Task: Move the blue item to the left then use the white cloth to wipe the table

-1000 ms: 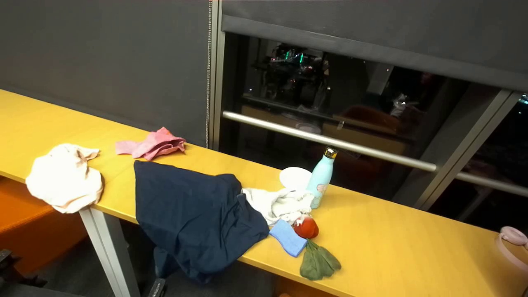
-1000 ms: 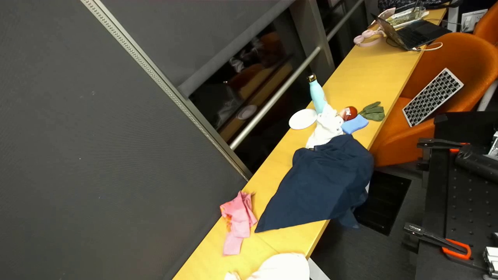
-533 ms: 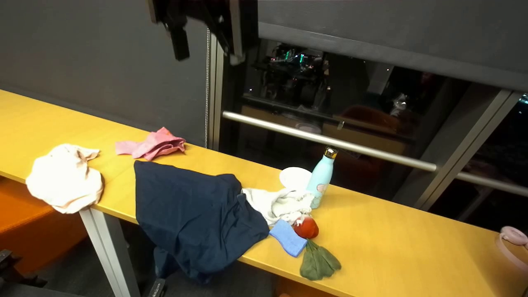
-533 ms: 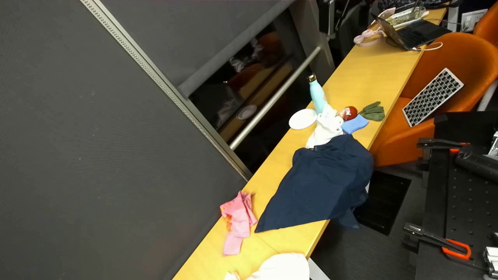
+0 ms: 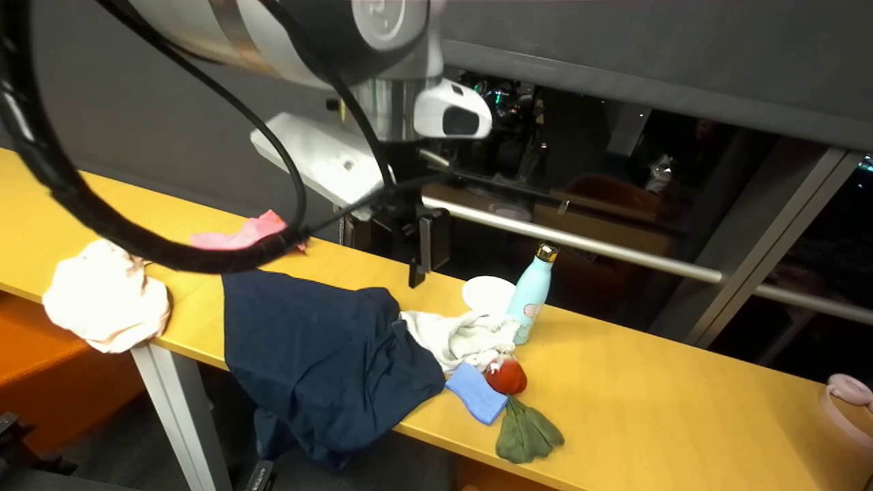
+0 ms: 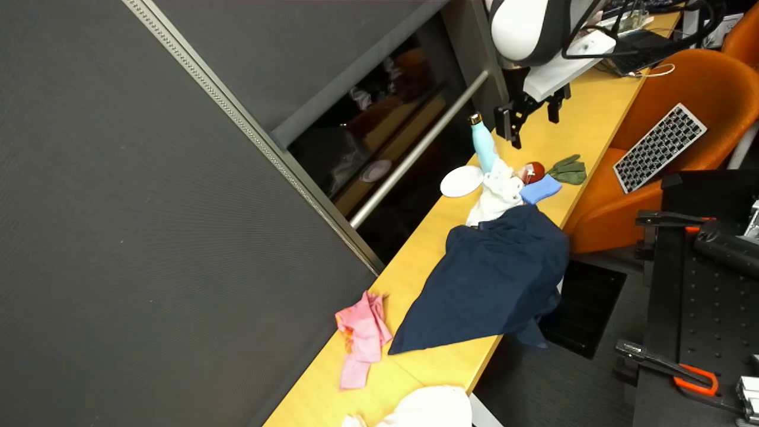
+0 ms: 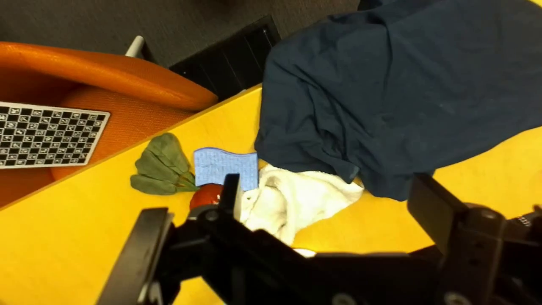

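A navy blue cloth (image 5: 307, 341) lies over the table and hangs off its front edge; it also shows in an exterior view (image 6: 486, 284) and the wrist view (image 7: 394, 93). A crumpled white cloth (image 5: 447, 334) lies against its end, also in the wrist view (image 7: 313, 197). A small light-blue sponge-like piece (image 5: 475, 394) lies beside the white cloth, also in the wrist view (image 7: 226, 163). My gripper (image 6: 533, 126) is open and empty above the table, apart from everything. In the wrist view its fingers (image 7: 326, 190) stand wide apart.
A pale blue bottle (image 5: 530, 296) and a white plate (image 5: 487, 293) stand behind the white cloth. A red round item (image 5: 507, 376) and green leaves (image 5: 528, 433) lie near the sponge. A pink cloth (image 6: 364, 329) lies farther along. A metal rail (image 5: 614, 252) runs behind the table.
The arm and gripper have come into both exterior views from above and moved down toward the table. The cloths and other objects have not moved.
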`<state>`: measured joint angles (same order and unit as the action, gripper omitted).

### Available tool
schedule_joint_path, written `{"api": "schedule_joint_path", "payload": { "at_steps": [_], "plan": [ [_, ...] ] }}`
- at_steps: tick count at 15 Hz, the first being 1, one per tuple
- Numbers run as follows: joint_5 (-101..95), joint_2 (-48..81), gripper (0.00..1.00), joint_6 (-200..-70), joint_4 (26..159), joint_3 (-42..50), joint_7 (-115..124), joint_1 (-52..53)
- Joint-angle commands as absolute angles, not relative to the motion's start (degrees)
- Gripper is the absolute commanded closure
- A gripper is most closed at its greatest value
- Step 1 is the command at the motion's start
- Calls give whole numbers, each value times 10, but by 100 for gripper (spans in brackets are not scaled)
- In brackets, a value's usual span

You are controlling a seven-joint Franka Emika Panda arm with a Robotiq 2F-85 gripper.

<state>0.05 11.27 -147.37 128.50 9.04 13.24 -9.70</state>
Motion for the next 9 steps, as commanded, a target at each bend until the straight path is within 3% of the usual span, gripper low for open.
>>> {"api": "schedule_joint_path", "payload": {
  "at_steps": [1, 9],
  "plan": [
    [21, 212, 0, -1500, 1219, 105, 147, -103],
    [47, 420, 0, -1519, 1048, 93, 181, -79]
  ]
}}
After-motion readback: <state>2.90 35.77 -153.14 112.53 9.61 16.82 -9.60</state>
